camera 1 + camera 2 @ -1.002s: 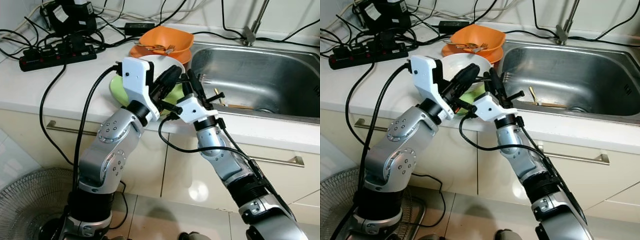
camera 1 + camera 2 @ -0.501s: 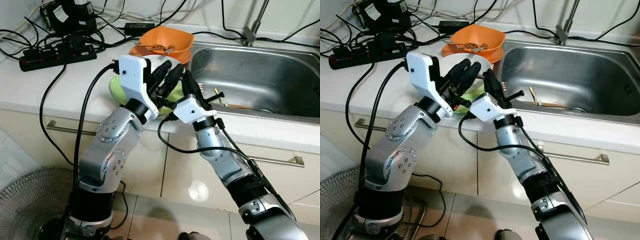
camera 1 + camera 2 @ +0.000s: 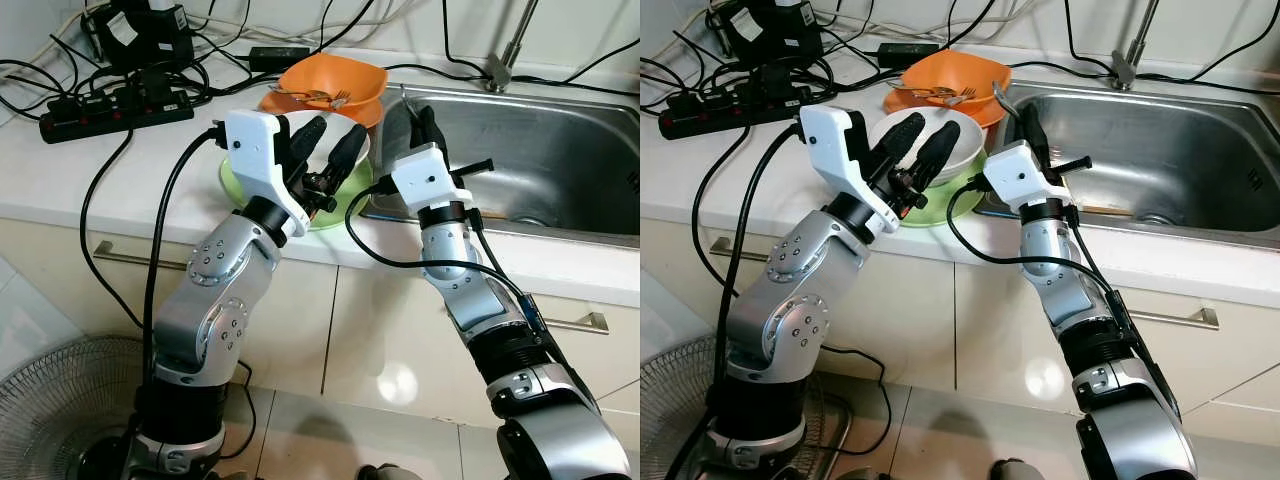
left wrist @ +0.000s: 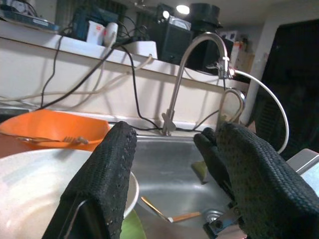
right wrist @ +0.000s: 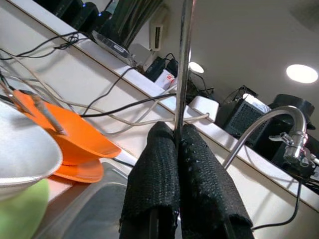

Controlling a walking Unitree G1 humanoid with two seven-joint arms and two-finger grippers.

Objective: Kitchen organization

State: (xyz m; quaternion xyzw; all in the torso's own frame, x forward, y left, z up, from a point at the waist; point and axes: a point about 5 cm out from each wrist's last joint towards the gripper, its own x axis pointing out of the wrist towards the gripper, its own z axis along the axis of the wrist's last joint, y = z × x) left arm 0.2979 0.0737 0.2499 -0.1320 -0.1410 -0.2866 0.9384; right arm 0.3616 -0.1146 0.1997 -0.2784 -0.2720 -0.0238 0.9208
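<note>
The right gripper (image 3: 1018, 118) pinches a thin metal utensil (image 5: 185, 55) upright at the sink's (image 3: 560, 150) far-left corner — not yet dropped (my guess); left gripper (image 3: 322, 152), fingers spread, hovers over the white bowl (image 3: 965, 148).

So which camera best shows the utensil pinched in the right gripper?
The right wrist view: the metal utensil rises straight from the shut right gripper. The eye views show just its small tip above the gripper, over the sink edge.
</note>
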